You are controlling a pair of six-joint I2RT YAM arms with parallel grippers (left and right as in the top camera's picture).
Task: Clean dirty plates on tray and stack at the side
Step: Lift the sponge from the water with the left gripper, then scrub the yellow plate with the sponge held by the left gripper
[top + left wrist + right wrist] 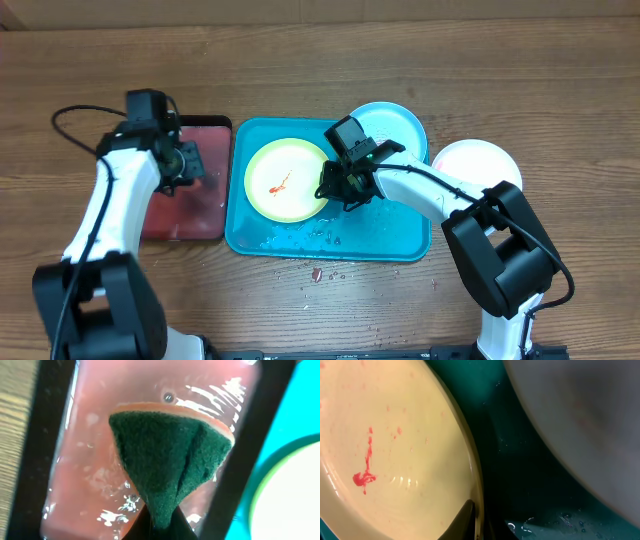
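The turquoise tray [380,235] holds a lime-green plate [285,180] with a red sauce smear [367,465]. My right gripper [330,188] is shut on that plate's right rim [475,490], one finger [465,522] over its inner face. A cyan plate [395,125] overlaps the tray's far right corner and looms grey in the right wrist view [580,415]. A white plate [478,165] lies on the table right of the tray. My left gripper [162,527] is shut on a dark green sponge [170,455] with an orange back, above the reddish tray [90,460].
The black-rimmed reddish tray [195,215] stands left of the turquoise one and holds shallow water. Water drops lie on the turquoise tray's near part [300,238]. Small red specks [317,273] dot the wooden table in front of it.
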